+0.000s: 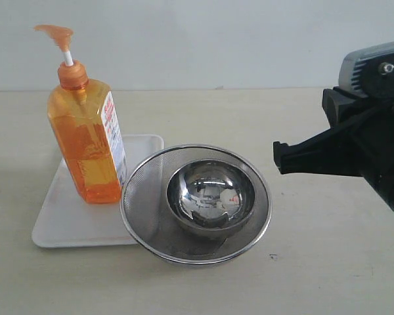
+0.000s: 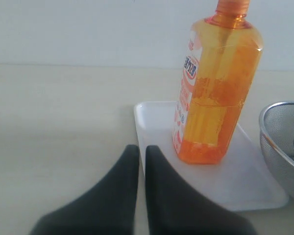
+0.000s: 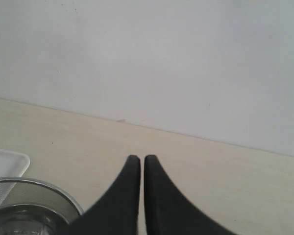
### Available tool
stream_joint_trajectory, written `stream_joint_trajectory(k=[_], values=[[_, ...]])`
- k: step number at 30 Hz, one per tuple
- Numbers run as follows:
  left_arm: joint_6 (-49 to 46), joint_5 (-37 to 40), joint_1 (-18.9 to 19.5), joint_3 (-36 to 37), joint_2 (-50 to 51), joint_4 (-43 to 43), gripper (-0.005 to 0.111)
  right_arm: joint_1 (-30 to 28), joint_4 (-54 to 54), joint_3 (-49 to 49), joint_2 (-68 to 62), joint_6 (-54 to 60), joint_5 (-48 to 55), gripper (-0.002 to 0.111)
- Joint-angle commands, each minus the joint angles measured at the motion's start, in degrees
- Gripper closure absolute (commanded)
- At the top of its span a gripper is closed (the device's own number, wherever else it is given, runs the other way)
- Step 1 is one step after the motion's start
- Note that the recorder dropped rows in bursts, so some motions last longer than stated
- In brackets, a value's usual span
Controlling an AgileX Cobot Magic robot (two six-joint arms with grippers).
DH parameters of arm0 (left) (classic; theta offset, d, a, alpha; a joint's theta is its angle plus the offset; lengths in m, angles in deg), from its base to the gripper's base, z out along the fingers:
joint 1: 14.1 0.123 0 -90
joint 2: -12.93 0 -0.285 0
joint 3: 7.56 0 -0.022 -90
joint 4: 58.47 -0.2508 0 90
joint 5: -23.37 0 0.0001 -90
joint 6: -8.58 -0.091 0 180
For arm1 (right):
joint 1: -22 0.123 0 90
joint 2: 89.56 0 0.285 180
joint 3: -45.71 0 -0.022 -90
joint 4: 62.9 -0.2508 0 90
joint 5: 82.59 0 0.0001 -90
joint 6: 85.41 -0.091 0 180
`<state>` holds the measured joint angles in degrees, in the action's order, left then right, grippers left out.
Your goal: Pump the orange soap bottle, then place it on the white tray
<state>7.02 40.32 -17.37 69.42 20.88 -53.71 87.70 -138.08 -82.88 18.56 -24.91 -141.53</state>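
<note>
Bottle (image 1: 88, 144) is standing upright on the tray (image 1: 65, 223), the bench (image 1: 328, 262) carrying everything. The sieve (image 1: 144, 197) is sitting just beside the tray, holding a bowl (image 1: 210, 197). The right tool (image 1: 280, 157) is hovering well apart, pressed together and empty; the left tool (image 2: 142, 152), likewise pressed together and pinching nothing, is pointing toward the tray's edge near the bottle. Placing is looking done; if pumping is outstanding, a tool is needing to press straight down on the pump head (image 1: 56, 33)
</note>
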Motion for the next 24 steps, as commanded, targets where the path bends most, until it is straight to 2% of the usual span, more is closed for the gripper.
stream_joint_trajectory(k=[1, 6, 10, 18, 24], values=[[0.7, 0.2, 0.1, 0.2, -0.2, -0.1, 0.102, -0.1, 0.2, 0.2, 0.5, -0.3, -0.1, 0.108], [0.7, 0.2, 0.1, 0.2, -0.2, -0.1, 0.102, -0.7, 0.0, 0.2, 2.4, -2.6, 0.9, 0.108], [0.7, 0.2, 0.1, 0.2, -0.2, -0.1, 0.102, -6.6, 0.3, 0.2, 6.8, -3.1, 10.9, 0.108], [0.7, 0.2, 0.1, 0.2, -0.2, -0.1, 0.102, -30.6, 4.0, 0.9, 20.2, -3.0, 43.4, 0.108], [0.7, 0.2, 0.1, 0.2, -0.2, -0.1, 0.102, -45.6, 5.3, 8.0, 35.4, -3.0, 49.3, 0.108]])
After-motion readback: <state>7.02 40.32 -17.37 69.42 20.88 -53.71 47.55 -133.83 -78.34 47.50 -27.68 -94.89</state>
